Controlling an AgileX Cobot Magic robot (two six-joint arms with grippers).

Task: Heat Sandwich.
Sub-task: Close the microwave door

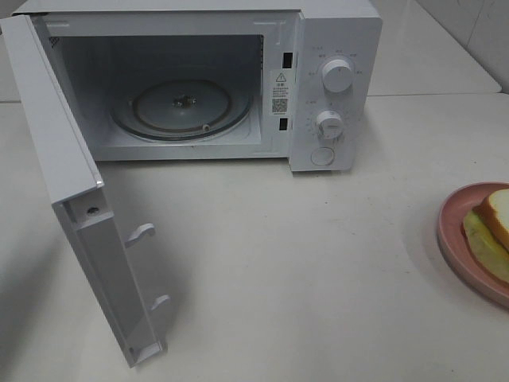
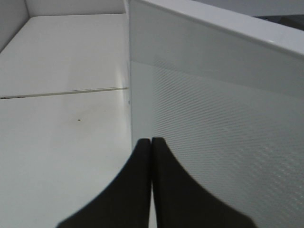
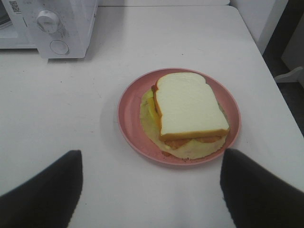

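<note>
White microwave (image 1: 199, 79) stands with its door (image 1: 71, 199) swung wide; the sandwich (image 1: 493, 231) lies on a pink plate (image 1: 457, 239) at the table's right edge. Left gripper (image 2: 151, 142) is clenched empty beside the door. Right gripper (image 3: 152, 185) is spread wide near the plate, the sandwich's arched crust end pointing away from it, long axis toward the fingers (image 3: 42, 190).

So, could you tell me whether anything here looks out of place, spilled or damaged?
Nothing stands out. The microwave door hangs wide open over an empty glass turntable, and the sandwich sits intact on its pink plate, its filling overhanging the bread slightly, with no spills on the table.
</note>
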